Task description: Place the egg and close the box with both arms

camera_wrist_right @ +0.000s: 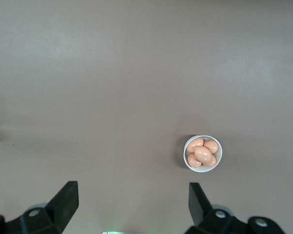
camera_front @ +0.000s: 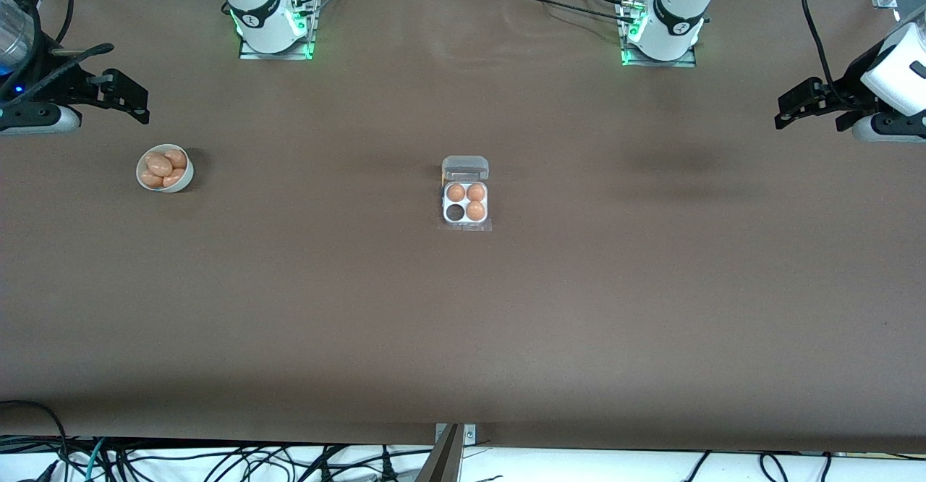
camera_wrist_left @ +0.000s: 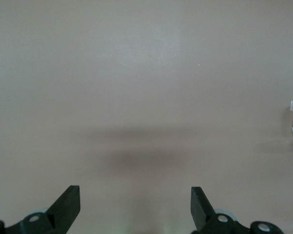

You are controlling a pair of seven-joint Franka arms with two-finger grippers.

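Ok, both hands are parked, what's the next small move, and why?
Probably bring the open right hand over the bowl toward the top egg: the box lies open with three eggs and one empty cell. The left hand waits, open.

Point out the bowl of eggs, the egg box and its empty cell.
bowl [camera_front: 185, 179]: front view, white rim.
egg box [camera_front: 465, 168]: front view, open clear lid.
empty cell [camera_front: 455, 212]: front view, dark hollow.

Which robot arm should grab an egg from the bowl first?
Probably the right: its open gripper hangs at the bowl's end of the table, bowl in its wrist view. The left gripper waits at the opposite end.
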